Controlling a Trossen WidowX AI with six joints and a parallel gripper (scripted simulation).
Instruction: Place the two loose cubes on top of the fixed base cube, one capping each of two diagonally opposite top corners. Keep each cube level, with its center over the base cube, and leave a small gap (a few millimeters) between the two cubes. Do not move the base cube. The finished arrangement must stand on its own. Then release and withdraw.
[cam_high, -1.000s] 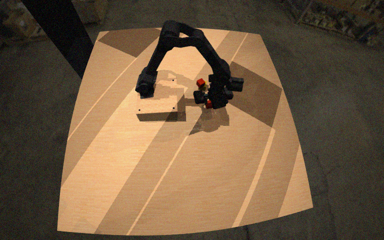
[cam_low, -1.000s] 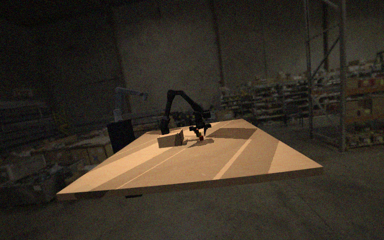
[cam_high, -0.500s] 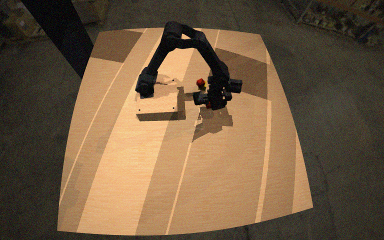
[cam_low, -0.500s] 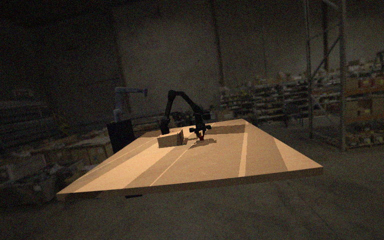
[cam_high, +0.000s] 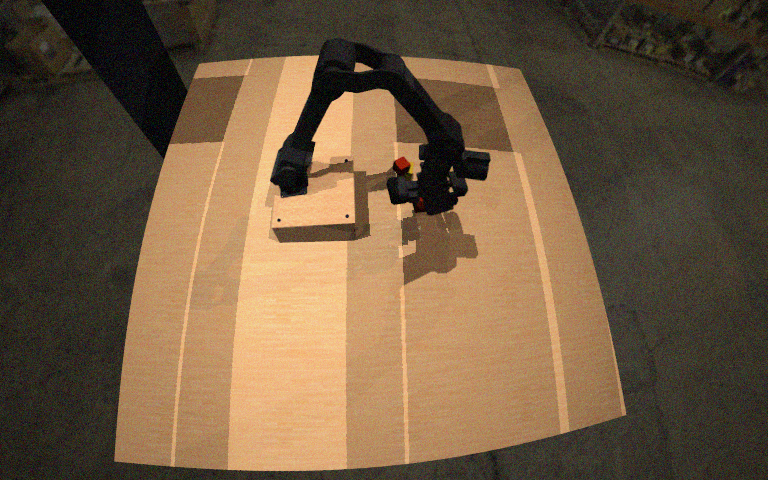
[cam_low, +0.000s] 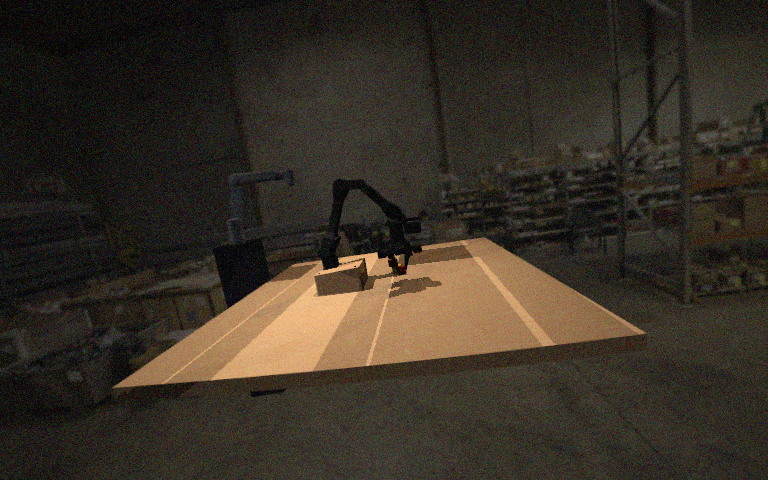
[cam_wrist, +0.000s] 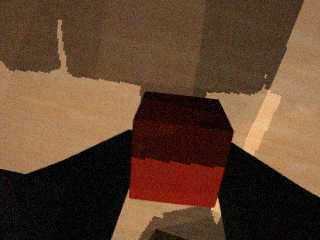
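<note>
Your hand (cam_high: 420, 204) (cam_low: 399, 269) (cam_wrist: 178, 146) grips a red cube (cam_high: 419, 204) (cam_low: 401, 270) (cam_wrist: 176, 182) by opposite sides, likely so it can land level; beside the hand, another red cube (cam_high: 402, 164) sits near something yellow (cam_high: 411, 168), perhaps the base.
</note>
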